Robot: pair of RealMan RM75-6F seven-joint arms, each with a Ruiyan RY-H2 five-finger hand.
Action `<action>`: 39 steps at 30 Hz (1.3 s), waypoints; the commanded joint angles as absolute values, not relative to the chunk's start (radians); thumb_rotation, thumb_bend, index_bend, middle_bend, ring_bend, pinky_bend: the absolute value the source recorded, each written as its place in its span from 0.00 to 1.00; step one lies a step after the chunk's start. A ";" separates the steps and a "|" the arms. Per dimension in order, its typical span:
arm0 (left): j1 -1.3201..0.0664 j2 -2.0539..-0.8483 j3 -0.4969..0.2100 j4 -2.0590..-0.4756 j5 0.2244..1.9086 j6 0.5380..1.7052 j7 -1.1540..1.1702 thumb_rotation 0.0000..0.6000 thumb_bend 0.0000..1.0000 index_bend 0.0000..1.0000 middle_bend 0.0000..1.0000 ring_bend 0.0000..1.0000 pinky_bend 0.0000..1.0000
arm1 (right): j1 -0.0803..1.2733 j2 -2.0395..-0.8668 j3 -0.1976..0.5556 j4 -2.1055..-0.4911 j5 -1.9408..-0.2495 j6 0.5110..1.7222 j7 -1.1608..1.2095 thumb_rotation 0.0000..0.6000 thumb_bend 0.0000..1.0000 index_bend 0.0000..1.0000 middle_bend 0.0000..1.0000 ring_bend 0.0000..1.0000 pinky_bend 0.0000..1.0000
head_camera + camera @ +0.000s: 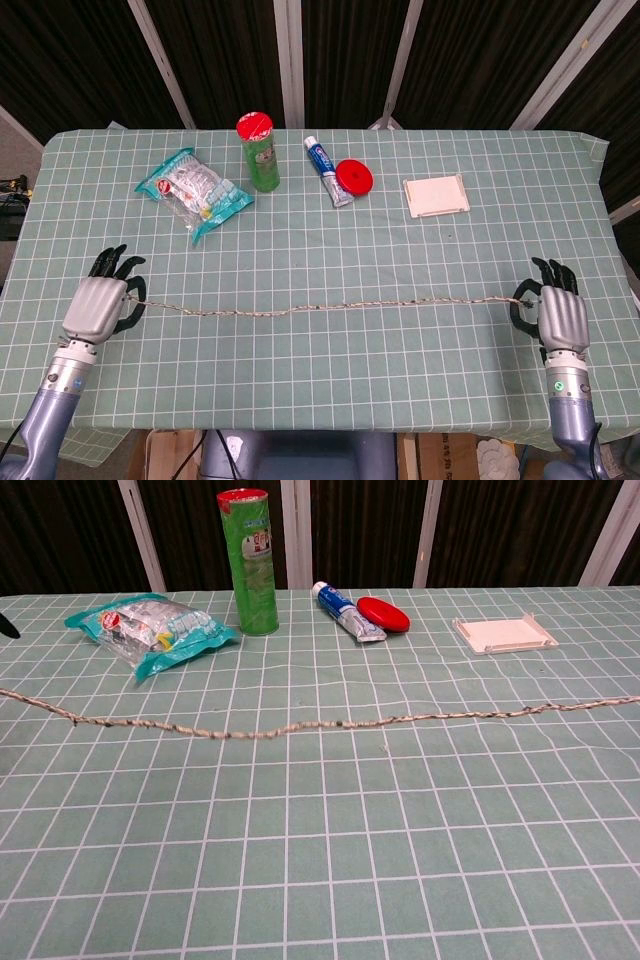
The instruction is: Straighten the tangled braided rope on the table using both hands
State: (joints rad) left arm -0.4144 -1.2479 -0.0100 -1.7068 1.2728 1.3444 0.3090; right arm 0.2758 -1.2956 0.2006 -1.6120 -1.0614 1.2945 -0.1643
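I'm holding the thin speckled beige braided rope (330, 307) by its ends w/ left hand (98, 304) & right hand (561, 316), stretching it nearly straight across the green checked tablecloth (330, 400); judging it light, limp, so ends are best grip pts.

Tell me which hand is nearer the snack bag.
Left. The left hand holds the rope end at the table's near-left, just below the snack bag. The right hand holds the other end at the far-right edge, well away.
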 commanded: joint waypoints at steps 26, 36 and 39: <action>-0.406 -1.402 -0.028 -1.539 1.180 1.215 0.429 1.00 0.24 0.34 0.01 0.00 0.00 | 0.322 -1.376 0.167 -1.436 -1.013 1.172 -0.280 1.00 0.50 0.00 0.00 0.00 0.00; -0.326 -1.255 -0.014 -1.717 1.227 1.314 0.358 1.00 0.13 0.20 0.00 0.00 0.00 | 0.273 -1.281 0.166 -1.570 -1.048 1.247 -0.262 1.00 0.50 0.00 0.00 0.00 0.00; -0.268 -1.208 0.025 -1.739 1.328 1.402 0.287 1.00 0.11 0.13 0.00 0.00 0.00 | 0.234 -1.225 0.154 -1.635 -1.132 1.310 -0.194 1.00 0.46 0.00 0.00 0.00 0.00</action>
State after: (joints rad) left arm -0.3165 -1.2533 -0.0045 -1.7076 1.2568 1.3364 0.3449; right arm 0.2706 -1.2749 0.1644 -1.5804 -1.0655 1.2561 -0.2486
